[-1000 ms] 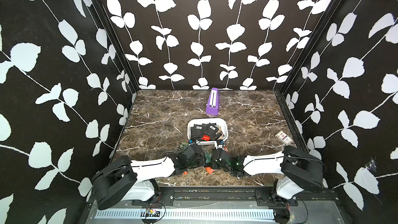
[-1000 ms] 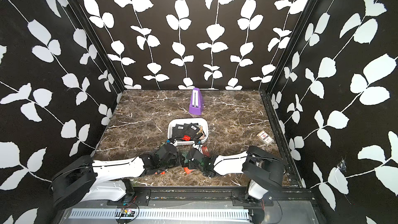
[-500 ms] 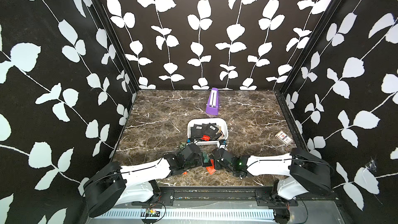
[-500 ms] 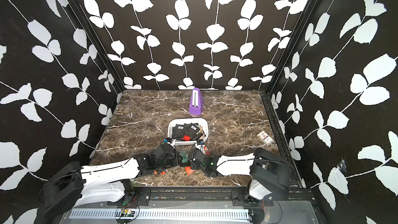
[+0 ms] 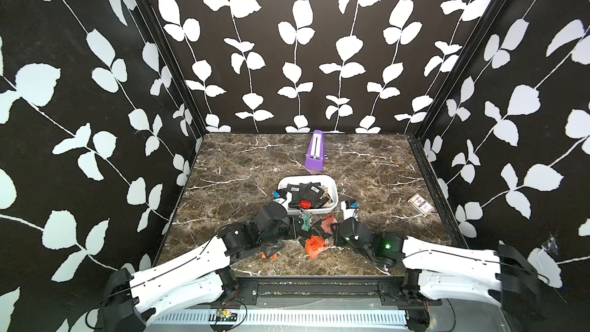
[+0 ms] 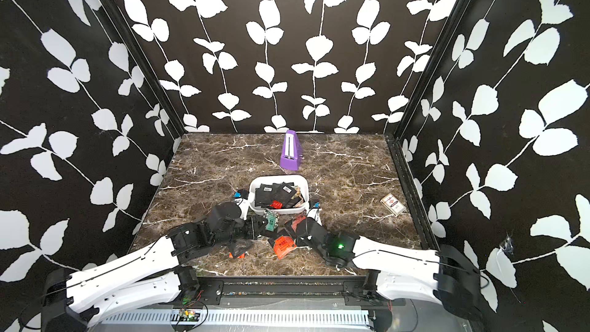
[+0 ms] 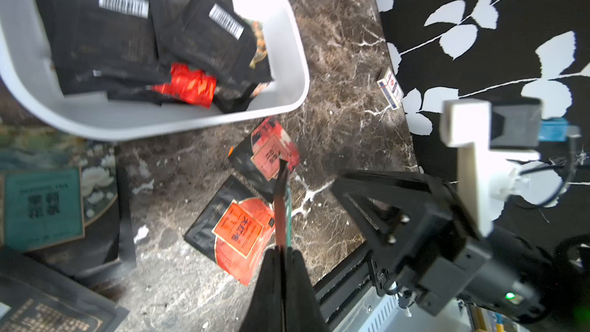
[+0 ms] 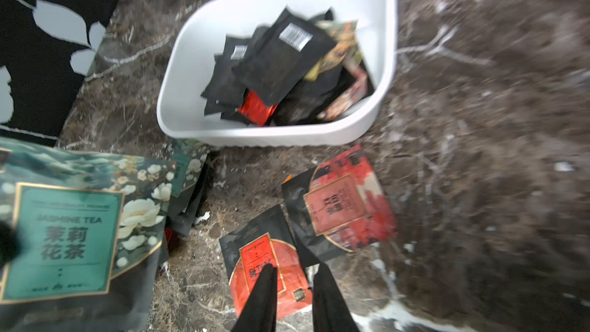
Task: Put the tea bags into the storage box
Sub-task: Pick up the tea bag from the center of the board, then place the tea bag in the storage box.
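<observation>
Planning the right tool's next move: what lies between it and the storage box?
Two orange-red tea bags flat on the marble, seen in the right wrist view.

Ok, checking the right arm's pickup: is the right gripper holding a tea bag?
No, the right gripper has its fingers apart with nothing between them, over an orange-red tea bag lying flat.

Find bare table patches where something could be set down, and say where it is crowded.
Free: the wide marble left of the storage box and purple wedge, to the left wall; the strip between box and card pack; the back right corner. Crowded: in front of the box, where loose tea bags lie and the left arm and right arm meet.
</observation>
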Motion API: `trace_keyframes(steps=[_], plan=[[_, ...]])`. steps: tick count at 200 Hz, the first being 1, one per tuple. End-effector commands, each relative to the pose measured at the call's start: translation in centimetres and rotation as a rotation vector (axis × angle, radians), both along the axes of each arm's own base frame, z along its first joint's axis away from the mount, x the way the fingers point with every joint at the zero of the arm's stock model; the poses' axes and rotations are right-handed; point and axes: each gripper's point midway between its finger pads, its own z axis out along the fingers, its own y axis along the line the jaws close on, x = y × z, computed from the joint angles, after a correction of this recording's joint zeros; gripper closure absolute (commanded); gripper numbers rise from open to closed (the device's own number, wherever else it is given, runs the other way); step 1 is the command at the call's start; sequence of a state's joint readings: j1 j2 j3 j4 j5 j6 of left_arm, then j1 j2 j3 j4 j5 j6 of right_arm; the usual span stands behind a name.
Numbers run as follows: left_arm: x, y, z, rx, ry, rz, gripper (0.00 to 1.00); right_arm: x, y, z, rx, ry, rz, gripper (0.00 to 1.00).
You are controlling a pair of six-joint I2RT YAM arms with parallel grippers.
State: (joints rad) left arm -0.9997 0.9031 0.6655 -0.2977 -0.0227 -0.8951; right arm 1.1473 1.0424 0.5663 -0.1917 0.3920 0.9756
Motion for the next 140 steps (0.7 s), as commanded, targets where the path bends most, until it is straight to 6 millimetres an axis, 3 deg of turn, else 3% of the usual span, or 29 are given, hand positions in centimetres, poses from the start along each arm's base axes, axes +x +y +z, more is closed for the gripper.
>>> trace_keyframes(steps=[1, 38, 92, 140], plan=[[1.7, -0.2, 1.6, 0.035, -0.082, 0.018, 1.0, -0.2, -3.9, -1.2, -0.113, -0.031, -0.063, 0.76], [6.1, -2.6, 3.3, 0.016, -0.141, 0.083, 1.0, -0.7, -5.2, -1.2, -0.063, -0.038, -0.087, 0.74], [12.6, -3.6, 1.7, 0.075, -0.178, 0.198, 1.0, -1.3, -5.2, -2.7, -0.005, -0.006, -0.088, 0.73], [15.2, -4.4, 0.0, 0.099, -0.184, 0.239, 1.0, -1.6, -4.9, -3.5, 0.017, 0.014, -0.089, 0.73]])
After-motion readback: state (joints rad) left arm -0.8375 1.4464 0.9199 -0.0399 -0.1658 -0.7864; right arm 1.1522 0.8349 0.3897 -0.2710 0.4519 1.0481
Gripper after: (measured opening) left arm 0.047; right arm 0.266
